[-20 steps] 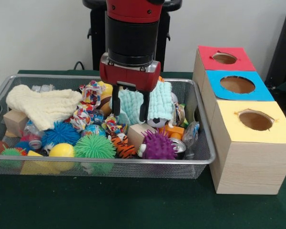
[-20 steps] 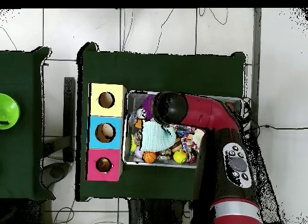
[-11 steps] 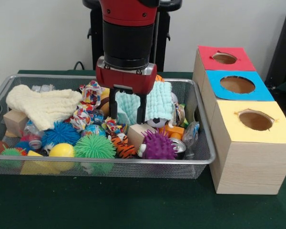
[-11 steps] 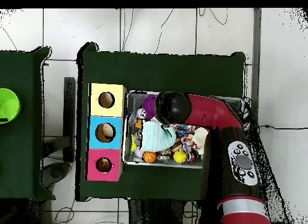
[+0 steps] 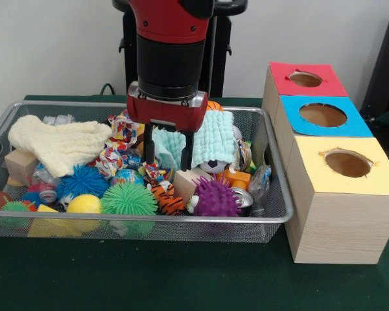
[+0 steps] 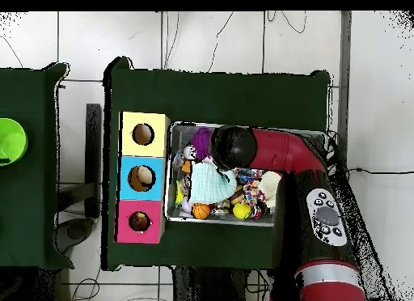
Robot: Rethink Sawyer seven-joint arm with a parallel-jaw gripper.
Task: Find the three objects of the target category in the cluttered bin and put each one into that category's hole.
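Below the red wrist, the end effector (image 5: 168,151) hangs with fingers spread, gripping nothing, over the wire bin (image 5: 277,208). Right behind it lies a mint cloth (image 5: 211,139); a tiger-striped plush toy (image 5: 168,199) sits just below its tips.

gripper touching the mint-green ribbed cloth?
Cannot tell. In the front view the open gripper overlaps the mint-green ribbed cloth; depth unclear, overhead arm hides it.

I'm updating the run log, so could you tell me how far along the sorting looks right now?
Nothing looks sorted yet: from the front, the red, blue and yellow holes show no items. In hand: the open, empty gripper hangs over the clutter by the teal cloth. Left: all picks from the full bin.
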